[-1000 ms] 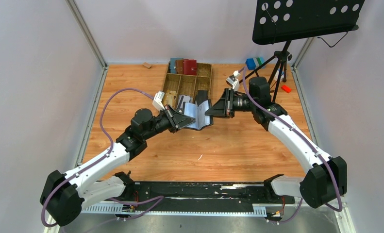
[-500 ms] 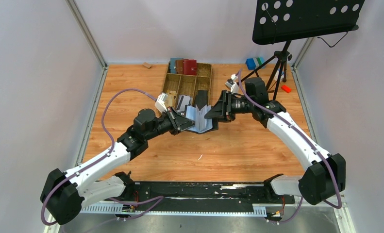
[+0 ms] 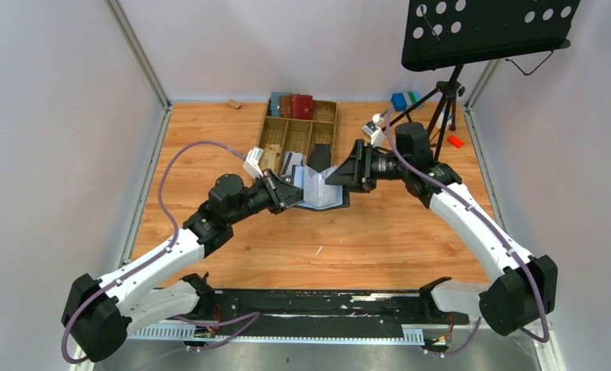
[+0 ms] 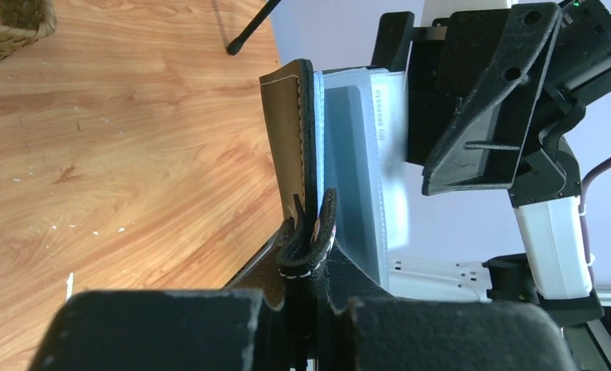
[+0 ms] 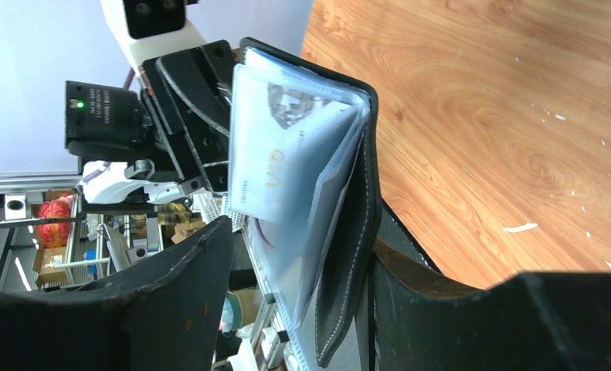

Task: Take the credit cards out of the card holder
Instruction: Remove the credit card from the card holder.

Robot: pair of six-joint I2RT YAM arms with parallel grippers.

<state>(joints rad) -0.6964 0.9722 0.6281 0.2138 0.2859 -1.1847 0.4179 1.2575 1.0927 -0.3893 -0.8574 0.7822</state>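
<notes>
The left arm [image 3: 171, 251] stretches toward 2 o'clock, its left gripper [image 3: 293, 195] pinched tight on one cover of the card holder [image 3: 317, 189]. The holder is held open above mid-table [image 3: 364, 239], its long axis running 9-to-3 and its sleeves facing upward. The right arm [image 3: 472, 224] reaches toward 10 o'clock. The right gripper [image 3: 339, 176] has its jaws parted, straddling the other cover and a sleeved credit card [image 5: 275, 166].

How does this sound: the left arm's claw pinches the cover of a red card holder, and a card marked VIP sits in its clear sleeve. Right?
Not quite. The card holder is black, not red; the right wrist view shows it. The rest holds: the left gripper pinches its cover, and the credit card marked VIP sits in its clear sleeve.
</notes>
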